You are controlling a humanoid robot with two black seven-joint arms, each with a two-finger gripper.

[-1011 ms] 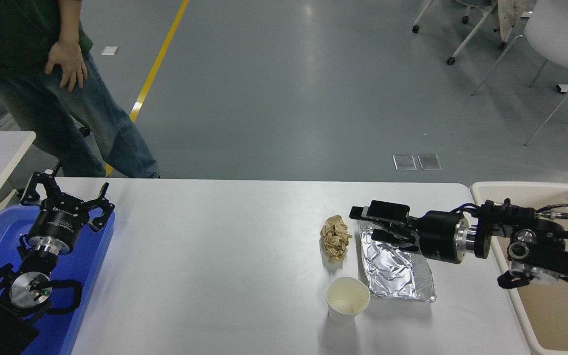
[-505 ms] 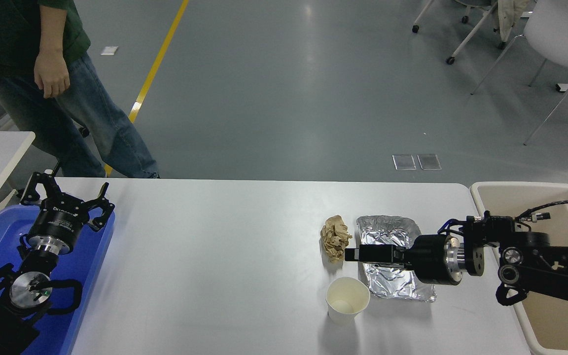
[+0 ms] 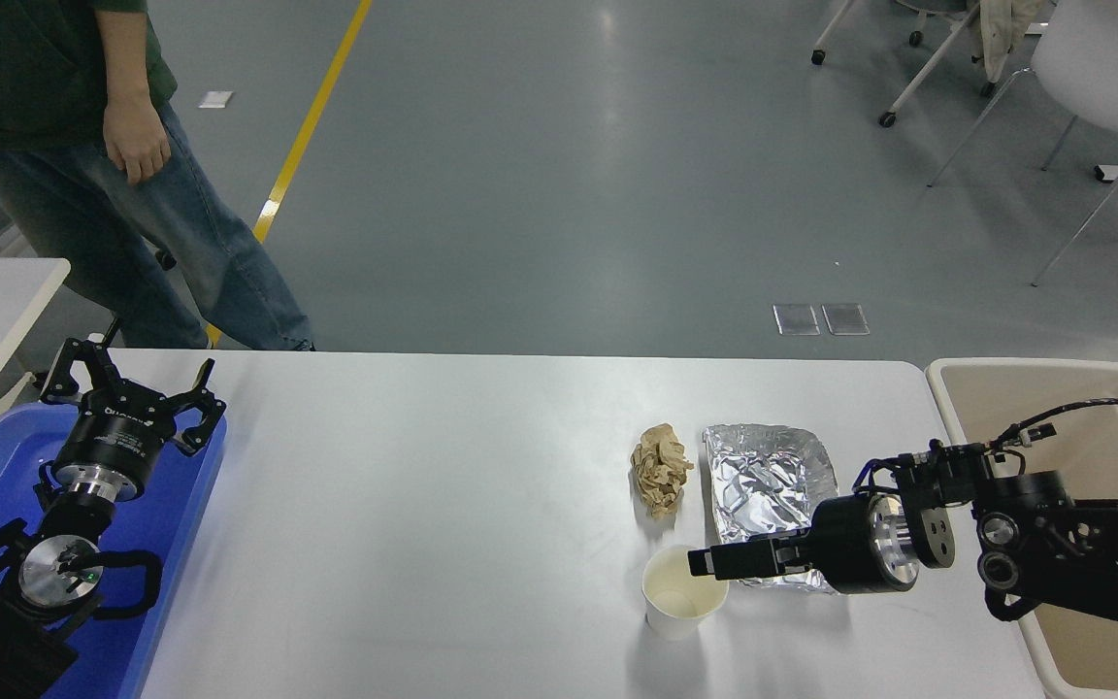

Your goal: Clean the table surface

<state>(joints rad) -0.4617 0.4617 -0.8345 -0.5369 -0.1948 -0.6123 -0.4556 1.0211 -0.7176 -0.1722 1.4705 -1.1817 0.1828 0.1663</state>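
Foil sheet (image 3: 763, 481) and brown paper wad (image 3: 660, 469) behind paper cup (image 3: 680, 592), right gripper (image 3: 705, 563) at its rim, jaw state unclear.

Cup (image 3: 682, 590) before napkin (image 3: 661, 468), left of foil (image 3: 763, 481)

The black right gripper (image 3: 700, 562) now sits nearer the camera than a second ago, over the near end of the crinkled silver foil sheet (image 3: 763, 481) and at the white paper cup's (image 3: 682, 589) rim. The standing person's hand (image 3: 135, 144) has shifted.
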